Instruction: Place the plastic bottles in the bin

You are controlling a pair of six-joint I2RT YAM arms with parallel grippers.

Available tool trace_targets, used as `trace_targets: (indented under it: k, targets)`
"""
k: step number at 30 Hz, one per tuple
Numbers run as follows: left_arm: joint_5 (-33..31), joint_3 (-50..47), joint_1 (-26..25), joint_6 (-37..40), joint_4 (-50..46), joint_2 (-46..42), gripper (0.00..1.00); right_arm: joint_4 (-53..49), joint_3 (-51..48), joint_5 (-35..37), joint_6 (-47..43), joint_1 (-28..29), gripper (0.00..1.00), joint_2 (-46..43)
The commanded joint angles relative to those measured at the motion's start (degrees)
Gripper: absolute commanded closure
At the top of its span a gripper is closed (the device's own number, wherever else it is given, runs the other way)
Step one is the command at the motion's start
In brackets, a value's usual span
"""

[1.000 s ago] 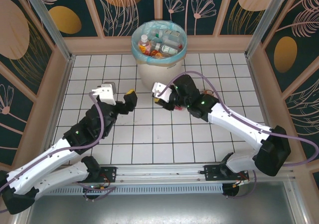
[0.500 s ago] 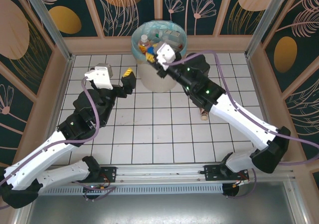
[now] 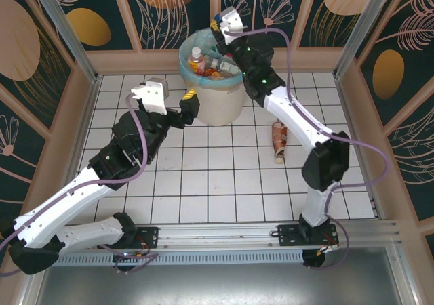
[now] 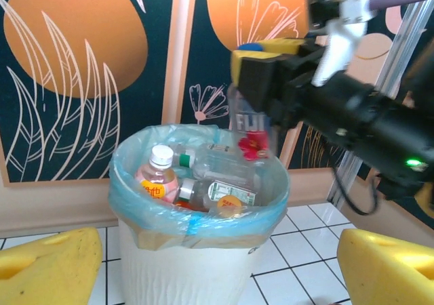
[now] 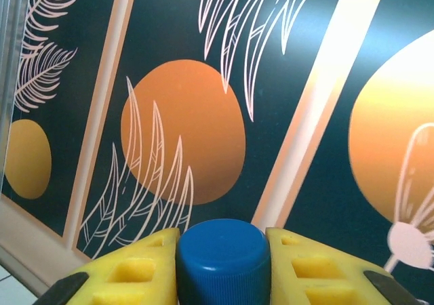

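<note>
The off-white bin point(image 3: 217, 108) with its light blue bag stands at the back of the tiled floor and holds several plastic bottles point(image 3: 207, 64). Over its far rim my right gripper point(image 3: 218, 26) is shut on a clear, blue-capped bottle point(image 4: 247, 125) that hangs upright above the opening. In the right wrist view the yellow fingers point(image 5: 135, 271) press both sides of the blue cap point(image 5: 222, 257). My left gripper point(image 3: 173, 98) is open beside the bin's left wall with nothing between its pads point(image 4: 47, 268). A brown bottle point(image 3: 279, 139) lies on the tiles to the right of the bin.
Patterned walls with wooden frames close in the tiled floor on three sides. A metal post point(image 3: 61, 20) stands at the back left corner. The bin point(image 4: 183, 264) is filled nearly to its rim, with a pink white-capped bottle point(image 4: 157, 179) on top.
My right arm has swung up from the middle of the floor and carried the blue-capped bottle over the bin. My left gripper has moved toward the bin's left side, still open.
</note>
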Motion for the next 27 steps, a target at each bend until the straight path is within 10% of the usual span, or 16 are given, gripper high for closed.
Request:
trace_targets:
  k: [1, 17, 27]
  targets:
    - [0.79, 0.77, -0.07, -1.99, -0.89, -0.70, 0.10, -1.92, 8.56, -5.65, 4.76, -0.78, 0.89, 5.88]
    - [-6.89, -5.33, -0.03, -4.54, -7.01, -7.72, 0.10, -22.11, 22.24, 5.91, 0.96, 2.37, 0.48, 18.03]
    - [-8.43, -6.71, -0.04, -7.72, -8.27, -10.04, 0.10, -26.21, 32.89, 1.45, 5.50, 2.09, 0.75, 19.13]
